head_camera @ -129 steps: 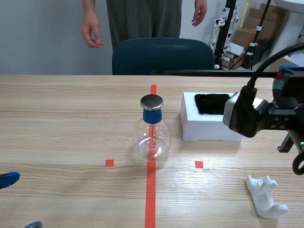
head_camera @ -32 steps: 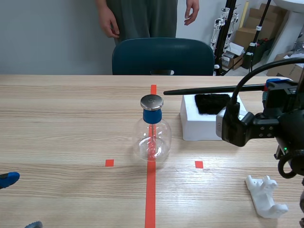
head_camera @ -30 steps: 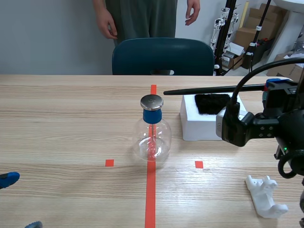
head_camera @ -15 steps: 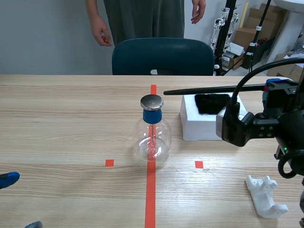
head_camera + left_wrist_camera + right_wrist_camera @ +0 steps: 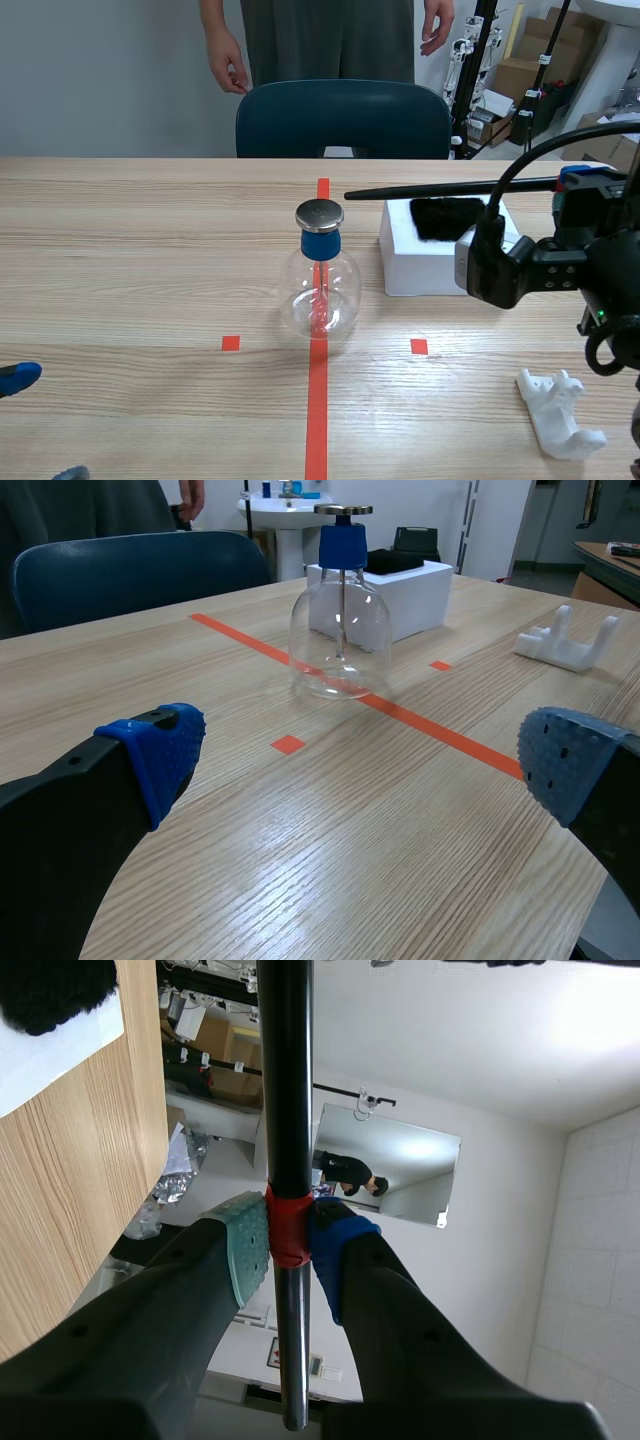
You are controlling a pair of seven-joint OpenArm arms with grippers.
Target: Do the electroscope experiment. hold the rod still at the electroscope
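Right jaws clench the rod (image 5: pixel 420 188), tip just right of the electroscope (image 5: pixel 320 285) — its glass enclosing a thin stem (image 5: pixel 342 615). White box (image 5: pixel 420 275) holds black cloth (image 5: pixel 440 218); left jaws released.

I see the electroscope (image 5: pixel 320 275) at the frame's centre, on the table (image 5: pixel 150 260). The rod (image 5: pixel 430 189), held in my right gripper (image 5: pixel 288 1242) at centre right, runs level toward it, its tip just upper right of the cap. The box (image 5: pixel 425 270) sits under the rod, and the chair (image 5: pixel 343 118) stands behind the table.
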